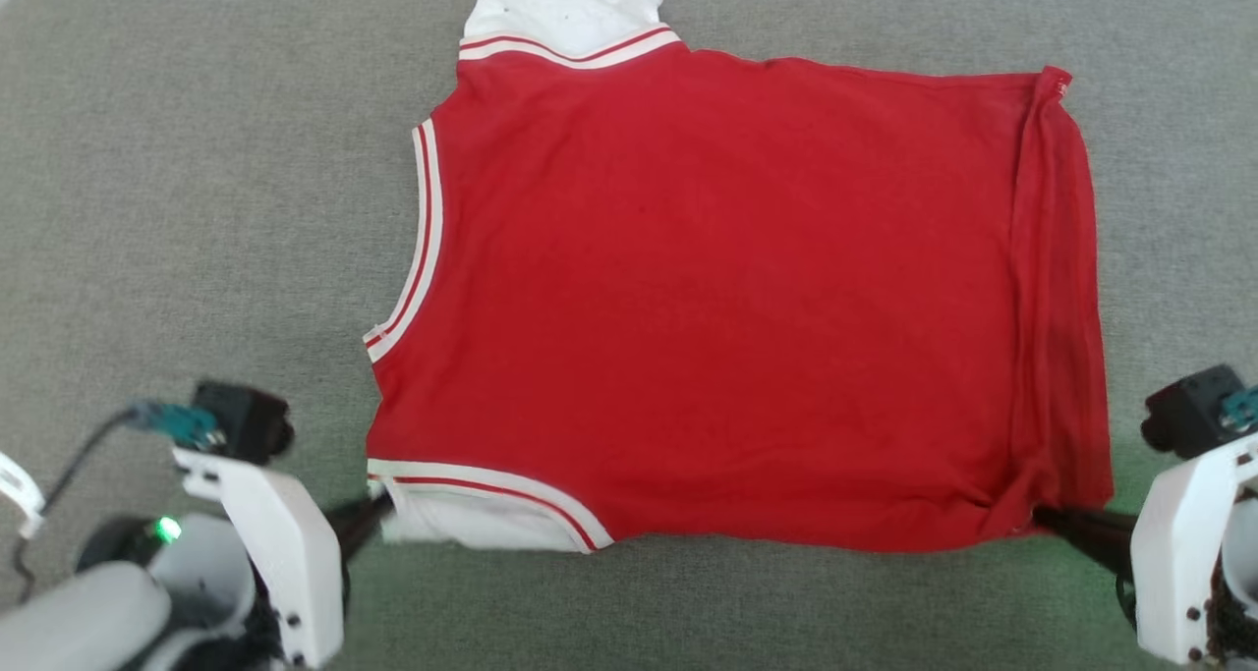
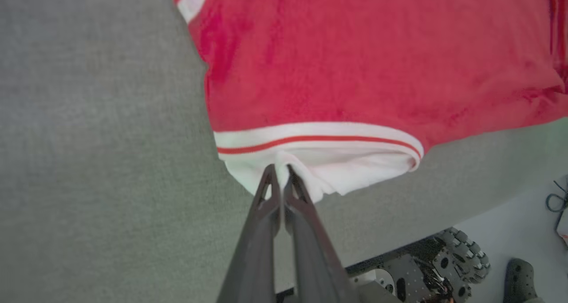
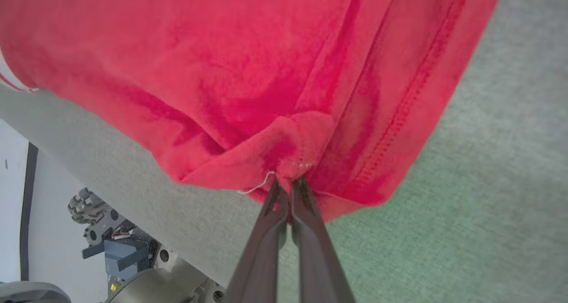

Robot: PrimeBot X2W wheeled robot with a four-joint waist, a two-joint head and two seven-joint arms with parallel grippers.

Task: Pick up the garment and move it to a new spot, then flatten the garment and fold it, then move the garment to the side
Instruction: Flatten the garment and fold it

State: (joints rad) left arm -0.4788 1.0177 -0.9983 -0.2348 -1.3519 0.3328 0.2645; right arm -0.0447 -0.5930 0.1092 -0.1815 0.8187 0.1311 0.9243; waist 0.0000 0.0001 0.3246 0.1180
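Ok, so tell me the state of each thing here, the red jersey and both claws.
Garment: spread nearly flat on the grey surface, plain red side up, hem edge rumpled.
Near white sleeve: bunched, partly tucked under the body.
Left claw: shut on the near white sleeve.
Right claw: shut on the garment's near hem corner.

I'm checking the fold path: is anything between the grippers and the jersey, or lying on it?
Nothing visible does. The left gripper and right gripper each clamp a near corner of the garment; nothing lies on it or on the grey surface around it.
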